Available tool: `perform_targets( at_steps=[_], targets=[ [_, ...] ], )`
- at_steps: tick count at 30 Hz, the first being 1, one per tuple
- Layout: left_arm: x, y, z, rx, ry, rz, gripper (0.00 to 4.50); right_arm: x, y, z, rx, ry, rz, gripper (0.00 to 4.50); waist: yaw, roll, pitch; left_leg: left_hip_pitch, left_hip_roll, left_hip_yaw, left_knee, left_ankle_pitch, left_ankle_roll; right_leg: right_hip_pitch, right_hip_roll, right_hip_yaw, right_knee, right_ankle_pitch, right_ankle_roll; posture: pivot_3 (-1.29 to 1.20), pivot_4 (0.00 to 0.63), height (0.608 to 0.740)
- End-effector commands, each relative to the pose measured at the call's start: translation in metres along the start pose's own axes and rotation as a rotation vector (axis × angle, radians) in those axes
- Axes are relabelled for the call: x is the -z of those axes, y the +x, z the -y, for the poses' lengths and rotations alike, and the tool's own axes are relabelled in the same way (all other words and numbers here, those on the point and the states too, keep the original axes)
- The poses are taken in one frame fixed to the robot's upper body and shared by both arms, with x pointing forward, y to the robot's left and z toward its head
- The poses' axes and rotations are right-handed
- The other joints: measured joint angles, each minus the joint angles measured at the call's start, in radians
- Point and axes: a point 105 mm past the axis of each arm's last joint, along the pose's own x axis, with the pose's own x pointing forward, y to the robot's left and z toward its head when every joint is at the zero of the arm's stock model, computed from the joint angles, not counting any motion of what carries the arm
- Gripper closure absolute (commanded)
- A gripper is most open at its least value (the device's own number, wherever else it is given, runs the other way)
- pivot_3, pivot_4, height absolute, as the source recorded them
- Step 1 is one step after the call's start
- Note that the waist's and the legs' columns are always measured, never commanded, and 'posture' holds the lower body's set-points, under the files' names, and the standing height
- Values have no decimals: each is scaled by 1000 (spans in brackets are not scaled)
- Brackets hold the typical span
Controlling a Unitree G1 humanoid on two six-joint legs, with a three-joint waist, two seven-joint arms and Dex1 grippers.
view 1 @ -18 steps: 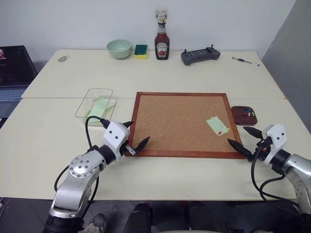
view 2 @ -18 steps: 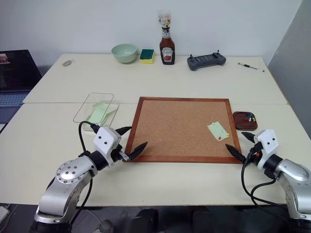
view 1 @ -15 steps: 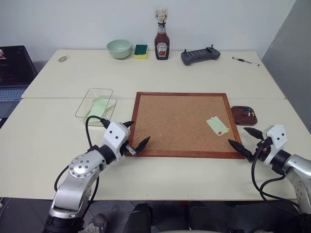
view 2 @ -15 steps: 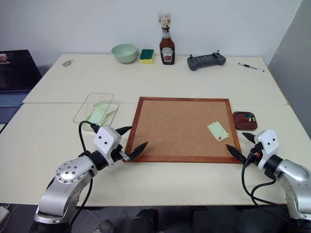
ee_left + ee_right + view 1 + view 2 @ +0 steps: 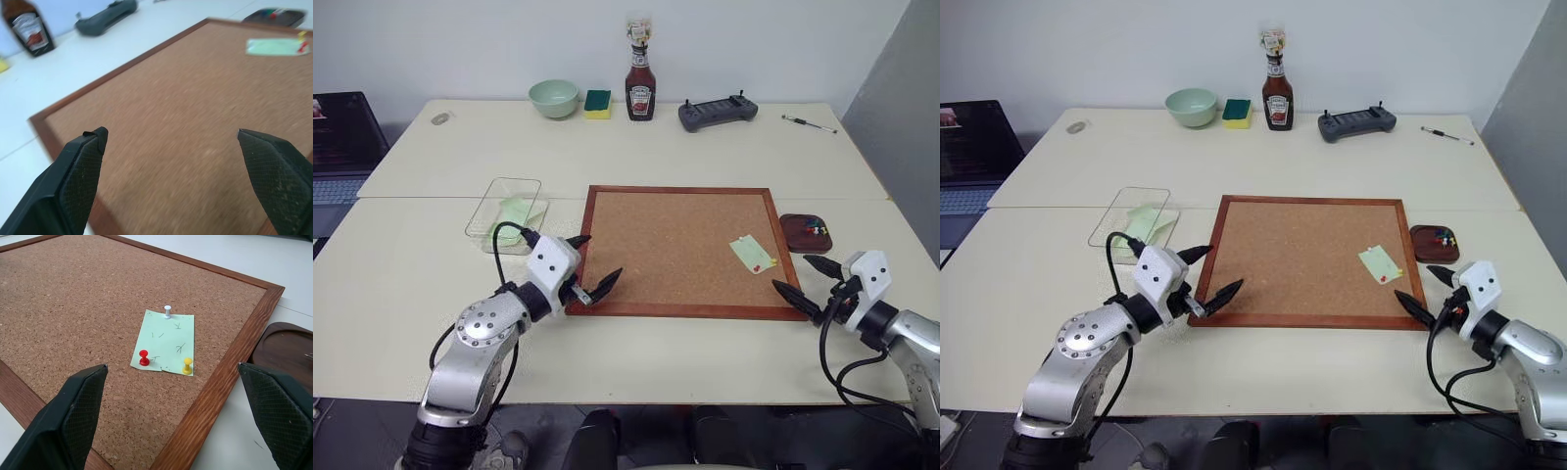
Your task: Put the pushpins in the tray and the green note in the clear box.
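The green note (image 5: 166, 340) lies on the corkboard's near right part, held by a red pushpin (image 5: 144, 356), a yellow one (image 5: 187, 364) and a white one (image 5: 167, 310). The brown tray (image 5: 791, 235) sits just right of the board with a few pushpins (image 5: 815, 228) in it. The clear box (image 5: 480, 211) stands left of the board with pale green paper (image 5: 514, 211) inside. My left gripper (image 5: 597, 260) hangs open over the board's near left corner. My right gripper (image 5: 793, 274) is open at the near right corner, a short way from the note.
The wood-framed corkboard (image 5: 675, 245) fills the table's middle. Along the far edge stand a green bowl (image 5: 553, 97), a sponge (image 5: 597, 103), a ketchup bottle (image 5: 639, 83), a grey controller (image 5: 717, 113) and a pen (image 5: 808, 123). A laptop (image 5: 342, 137) is at the far left.
My left gripper has edged a little forward and right, toward the board's near left corner. The right arm, the note and the pins have stayed put.
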Motion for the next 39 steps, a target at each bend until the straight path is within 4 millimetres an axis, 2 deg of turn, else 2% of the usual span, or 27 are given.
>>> perform_targets(
  at_steps=[1,10,21,30,35,39],
  targets=[
    [-17,14,11,94,12,74,480,-16,4,-7,-20,-31,51,0,-1,0,0,0,0,0,0,0,0,0,0,0,0,0,0,0,150,740],
    [-26,49,26,237,-1,118,2371,-27,5,-14,-21,-31,76,0,-1,0,0,0,0,0,0,0,0,0,0,0,0,0,0,0,150,740],
    [-10,77,39,310,-30,110,4427,-31,8,-17,-20,-39,83,0,-1,0,0,0,0,0,0,0,0,0,0,0,0,0,0,0,150,740],
    [5,94,51,370,-117,92,4427,-31,11,-18,-11,-45,65,0,-1,0,0,0,0,0,1,0,0,0,0,0,0,0,0,0,150,740],
    [25,100,53,377,-154,38,4427,-33,23,-15,-2,-42,37,0,-1,0,0,0,-1,0,1,0,0,0,0,0,0,0,0,0,150,740],
    [30,102,54,384,-146,26,4427,-31,35,-8,16,-24,-3,0,-1,0,0,0,-1,-1,1,0,0,0,0,0,0,0,0,0,150,740]
  ],
)
